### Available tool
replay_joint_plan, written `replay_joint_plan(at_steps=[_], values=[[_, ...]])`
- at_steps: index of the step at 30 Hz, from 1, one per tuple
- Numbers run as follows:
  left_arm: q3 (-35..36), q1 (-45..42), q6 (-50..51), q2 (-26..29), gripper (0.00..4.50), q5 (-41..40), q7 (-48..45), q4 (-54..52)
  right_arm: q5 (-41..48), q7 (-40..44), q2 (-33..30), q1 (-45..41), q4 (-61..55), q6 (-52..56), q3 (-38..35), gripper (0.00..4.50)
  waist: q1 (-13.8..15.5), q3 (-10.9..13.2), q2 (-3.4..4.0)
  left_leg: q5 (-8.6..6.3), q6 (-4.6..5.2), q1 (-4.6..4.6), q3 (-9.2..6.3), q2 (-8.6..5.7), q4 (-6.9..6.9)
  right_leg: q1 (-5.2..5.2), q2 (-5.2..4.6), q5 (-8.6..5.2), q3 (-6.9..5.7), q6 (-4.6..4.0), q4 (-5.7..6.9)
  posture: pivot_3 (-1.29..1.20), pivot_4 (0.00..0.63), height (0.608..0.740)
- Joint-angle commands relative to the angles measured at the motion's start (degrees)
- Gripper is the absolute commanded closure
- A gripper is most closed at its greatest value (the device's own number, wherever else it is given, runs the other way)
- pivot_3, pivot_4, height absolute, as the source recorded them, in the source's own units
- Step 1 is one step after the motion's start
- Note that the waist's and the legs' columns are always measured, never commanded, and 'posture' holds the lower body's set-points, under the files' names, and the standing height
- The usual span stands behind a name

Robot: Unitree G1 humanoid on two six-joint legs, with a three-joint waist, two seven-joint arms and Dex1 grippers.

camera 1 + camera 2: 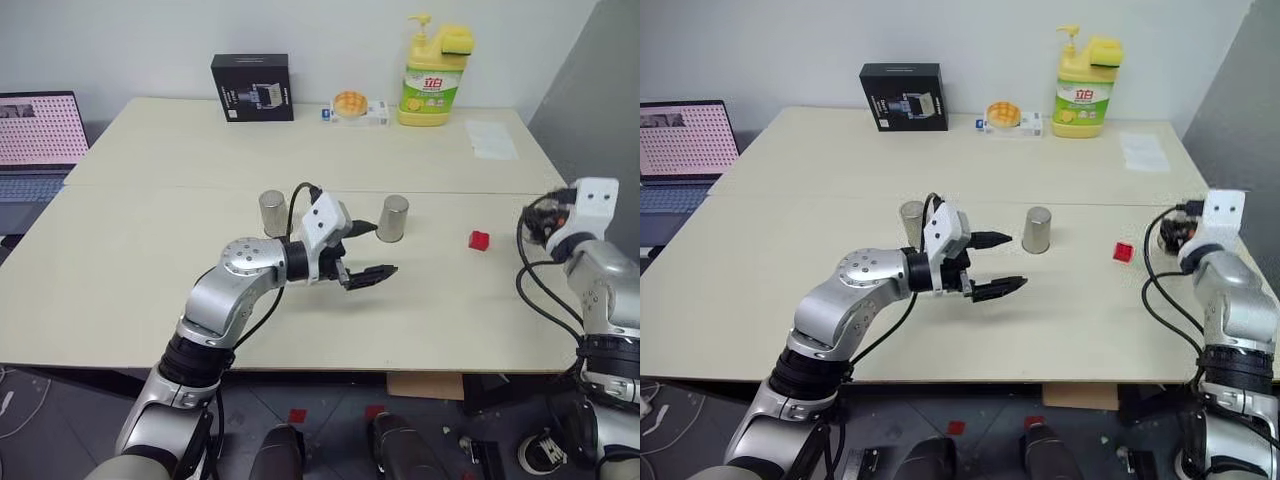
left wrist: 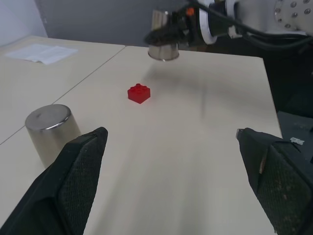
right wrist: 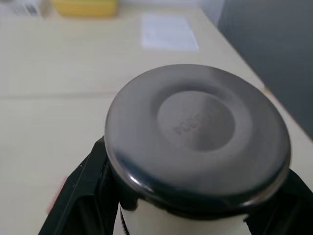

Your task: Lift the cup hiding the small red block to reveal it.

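Finding: the small red block (image 1: 479,240) lies uncovered on the table (image 1: 150,300), out in the open toward the right side. On the head camera's clock face, taken from the table's middle, it sits at about 3 o'clock.

The right gripper (image 2: 164,35) is pressed onto a steel cup (image 2: 163,48) and carries it mouth down, clear of the table. In the right wrist view the cup's closed base (image 3: 198,129) faces the camera with a black finger on either flank. In the left wrist view this lifted cup hangs beyond the block, with bare table between them. Judged from the head view, the cup-bearing hand stands at the table's right edge, roughly 3 o'clock from the block, near but apart.

The left gripper (image 1: 368,253) is spread wide and empty, aimed across the table toward the block. The block lies at about 3 o'clock from it, well apart.

Two further steel cups stand mouth down: one (image 1: 392,218) just beyond the left gripper, one (image 1: 272,212) at 9 o'clock from that.

Assessment: the reveal appears accomplished. The right arm is nearer. Any remaining move concerns setting the held cup down away from the block.
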Motion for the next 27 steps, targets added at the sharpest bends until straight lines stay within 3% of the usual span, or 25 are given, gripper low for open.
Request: replay_joint_plan(at_steps=[1,2,3,4,8,14,18,21,27], values=[[-0.7,-0.9,-0.2,-0.4,0.0,-0.9,-0.7,-2.4,1.4,1.6,0.3,-0.7,3.3,-1.9,-2.3,1.73,-0.2,0.0,0.02,0.0,0.0,0.01,0.01,0.0,0.0,0.0,0.0,0.0,0.01,0.0,0.0,0.0,0.15,0.74],[-0.8,-1.2,-0.3,-0.5,0.0,-0.8,-0.8,-2.1,1.2,1.9,0.3,-0.8,4.9,-2.9,-2.1,1.73,-0.2,0.0,0.02,0.0,0.0,0.02,0.02,0.0,0.0,0.0,0.01,0.0,0.02,0.0,0.01,0.0,0.15,0.74],[-0.9,-1.5,-0.3,-0.6,0.0,-0.7,-0.8,-2.0,0.9,2.2,0.3,-0.8,5.9,-3.7,-1.9,1.03,-0.2,0.0,0.02,0.0,0.0,0.03,0.02,0.01,-0.01,0.0,0.02,0.0,0.02,0.0,0.01,0.0,0.15,0.74],[-0.9,-1.7,-0.3,-0.7,0.0,-0.7,-0.8,-1.9,0.8,1.9,0.4,-0.7,6.3,-3.9,-2.1,0.97,-0.2,0.0,0.03,0.0,0.0,0.02,0.02,0.01,0.0,0.0,0.02,0.0,0.02,0.0,0.02,0.0,0.15,0.74],[-0.6,-2.2,-0.3,-1.0,0.0,-0.5,-0.8,-1.3,1.3,1.3,0.3,1.0,3.8,-2.0,-2.5,0.03,-0.1,0.0,0.03,0.0,0.0,0.02,0.03,0.0,0.0,0.0,0.02,0.01,0.03,0.01,0.0,0.0,0.15,0.74],[-0.3,-0.6,0.3,-0.5,0.0,-0.9,-0.7,-2.7,4.0,1.1,-0.8,9.6,-14.0,10.0,-4.4,0.01,0.1,-0.1,0.1,0.0,0.0,-0.02,-0.01,0.0,-0.04,-0.02,0.01,-0.01,0.0,0.0,-0.02,0.0,0.15,0.74],[0.7,0.0,-0.3,1.5,0.0,-0.2,-1.3,-1.7,11.4,7.3,-5.1,23.5,-37.5,23.6,-6.8,0.01,0.3,-0.1,0.21,0.0,0.0,-0.04,-0.04,-0.02,-0.05,-0.04,0.0,-0.03,-0.01,-0.02,-0.02,0.0,0.15,0.74],[1.3,-0.5,-0.7,2.2,0.0,-0.5,-1.6,-0.3,15.8,10.6,-7.4,29.4,-47.2,27.5,-9.5,0.01,0.3,-0.1,0.26,0.0,0.0,-0.04,-0.16,0.03,-0.03,0.0,0.02,-0.06,-0.12,-0.05,-0.01,0.0,0.15,0.74],[0.8,-2.0,-3.7,2.3,0.0,0.7,-3.2,4.3,22.7,11.9,-7.3,29.2,-55.9,31.8,-14.9,0.01,0.0,-0.1,0.27,0.08,0.12,0.2,-0.04,0.01,0.07,0.16,0.02,-0.19,0.02,-0.27,-0.05,0.0,0.15,0.74]])
